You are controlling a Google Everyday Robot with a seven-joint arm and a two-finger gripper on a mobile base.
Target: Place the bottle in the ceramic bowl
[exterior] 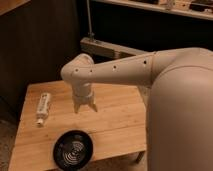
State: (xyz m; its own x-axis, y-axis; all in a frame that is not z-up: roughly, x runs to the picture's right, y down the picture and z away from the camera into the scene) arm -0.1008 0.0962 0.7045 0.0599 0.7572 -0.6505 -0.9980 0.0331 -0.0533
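Observation:
The bottle (43, 107), slim and whitish with a pale label, lies on its side on the left part of the wooden table (120, 120), its cap towards the front. The black ceramic bowl (73, 149) with pale rings sits at the table's front edge, below and right of the bottle. My gripper (85, 107) hangs over the table's middle, to the right of the bottle and above the bowl in the picture. Its two fingers point down, spread apart and empty.
My large white arm fills the right side. A dark wall stands behind the table, and a pale metal bar (110, 48) with a post sits behind it.

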